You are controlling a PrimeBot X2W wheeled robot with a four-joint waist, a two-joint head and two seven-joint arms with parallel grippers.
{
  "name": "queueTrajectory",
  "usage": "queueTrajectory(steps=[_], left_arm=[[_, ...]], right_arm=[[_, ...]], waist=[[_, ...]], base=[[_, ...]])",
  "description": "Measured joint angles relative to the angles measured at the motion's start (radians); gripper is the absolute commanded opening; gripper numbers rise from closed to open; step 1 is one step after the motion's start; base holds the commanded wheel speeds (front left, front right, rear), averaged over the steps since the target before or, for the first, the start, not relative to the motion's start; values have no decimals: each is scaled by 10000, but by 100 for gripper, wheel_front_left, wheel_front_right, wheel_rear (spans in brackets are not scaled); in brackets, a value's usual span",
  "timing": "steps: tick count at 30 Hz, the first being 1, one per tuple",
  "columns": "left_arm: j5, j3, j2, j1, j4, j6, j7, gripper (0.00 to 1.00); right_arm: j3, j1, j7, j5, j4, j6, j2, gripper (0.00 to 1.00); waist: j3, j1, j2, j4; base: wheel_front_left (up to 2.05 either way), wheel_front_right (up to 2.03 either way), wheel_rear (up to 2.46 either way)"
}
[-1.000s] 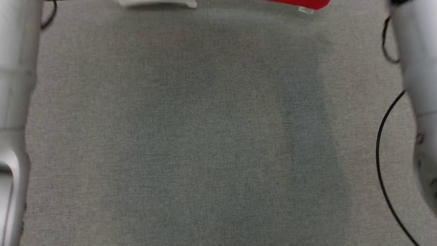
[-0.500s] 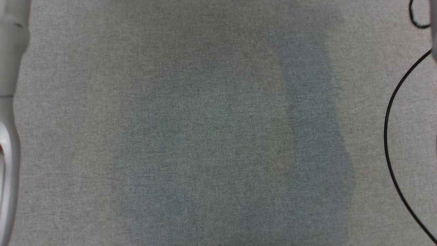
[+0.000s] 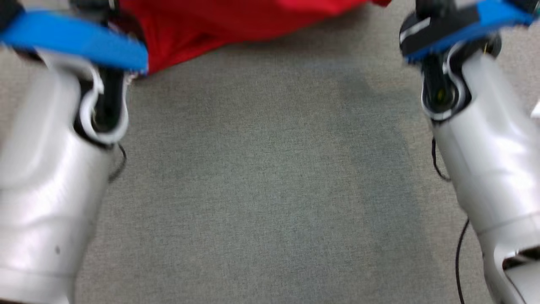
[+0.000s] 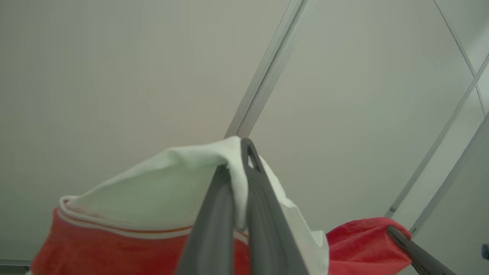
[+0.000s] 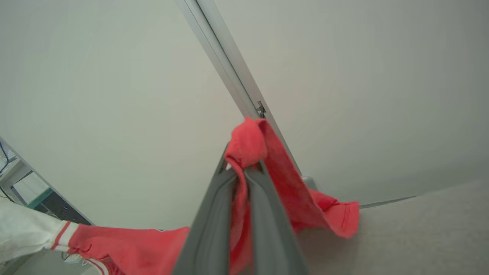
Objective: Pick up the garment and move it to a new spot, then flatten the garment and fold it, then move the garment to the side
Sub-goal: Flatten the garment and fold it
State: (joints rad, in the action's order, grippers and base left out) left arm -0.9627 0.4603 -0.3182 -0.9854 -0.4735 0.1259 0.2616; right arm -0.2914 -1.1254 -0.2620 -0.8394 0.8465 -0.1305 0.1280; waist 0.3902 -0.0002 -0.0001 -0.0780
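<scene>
While both arms hold the garment (image 3: 236, 25) up over the far part of the grey tabletop (image 3: 270, 190), you are only in the first step. Your left fingers (image 4: 212, 229) are pinched shut on its white section, and your right fingers (image 5: 269, 233) are clamped on a bunch of red cloth, so the fabric hangs between them. The head view is blurred, so the hem may or may not be brushing the surface. The pick-up looks done; setting it down, flattening, folding and moving it aside all remain.

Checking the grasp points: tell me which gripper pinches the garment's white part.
The left gripper: it clamps white cloth of the garment; the right gripper clamps red cloth.
</scene>
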Motion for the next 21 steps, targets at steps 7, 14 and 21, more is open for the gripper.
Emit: queueTrajectory(steps=[7,14,21], left_arm=[[656,-1312,477,4082,1649,0,12,0],[980,-2107,1486,7170,2621,-23,12,0],[1170,-2165,2276,9425,2719,-23,12,0]], right_arm=[[125,3176,-4,-405,-1511,0,324,0],[587,6079,-4,-899,-2502,0,499,0],[1319,8368,-4,-1160,-3091,0,366,0]], waist=[[-756,0,0,216],[-1669,-2,-2,526],[-2457,-1,-3,758]], base=[[0,0,0],[0,0,0],[0,0,0]])
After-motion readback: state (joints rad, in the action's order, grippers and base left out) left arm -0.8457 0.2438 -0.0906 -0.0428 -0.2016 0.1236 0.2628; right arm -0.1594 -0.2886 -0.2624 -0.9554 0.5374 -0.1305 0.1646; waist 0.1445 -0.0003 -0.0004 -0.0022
